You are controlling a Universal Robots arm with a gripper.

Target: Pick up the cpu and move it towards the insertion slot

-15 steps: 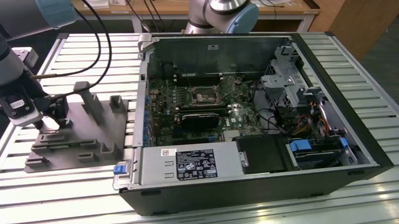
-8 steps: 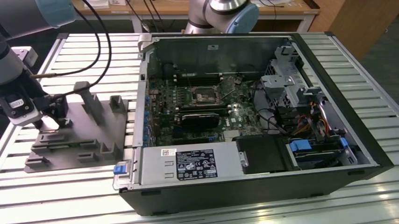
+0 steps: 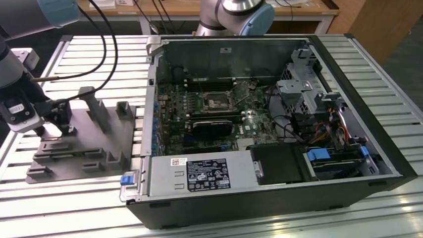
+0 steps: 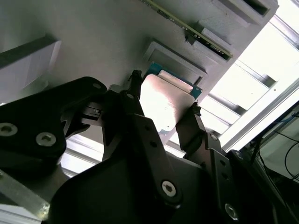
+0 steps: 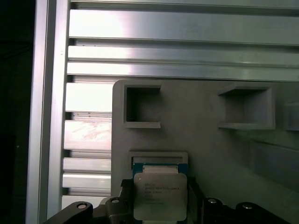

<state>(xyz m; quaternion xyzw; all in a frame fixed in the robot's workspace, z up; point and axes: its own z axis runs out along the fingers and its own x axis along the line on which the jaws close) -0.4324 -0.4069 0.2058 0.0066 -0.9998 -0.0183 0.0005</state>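
Observation:
The cpu [image 4: 166, 100], a flat square chip with a silvery top and a teal edge, lies between my gripper's [image 4: 164, 101] two black fingers, which press on its opposite sides. It sits at a shallow square pocket of the grey fixture plate [image 5: 205, 154]; whether it is lifted off the pocket I cannot tell. In the first wrist view the cpu [image 5: 160, 196] shows with the gripper [image 5: 159, 192] around it. In the exterior view the gripper [image 3: 49, 130] is low over the fixture plate [image 3: 79, 151] at the exterior view's left. The insertion slot [image 3: 216, 103] is in the green board inside the open computer case.
Upright grey blocks [image 3: 92, 106] rise from the fixture plate beside the gripper. The open computer case [image 3: 264, 124] holds a black card [image 3: 211, 128], cables and a drive cage. A second arm's base [image 3: 235, 15] stands behind the case. Everything rests on a slatted metal table [image 3: 73, 54].

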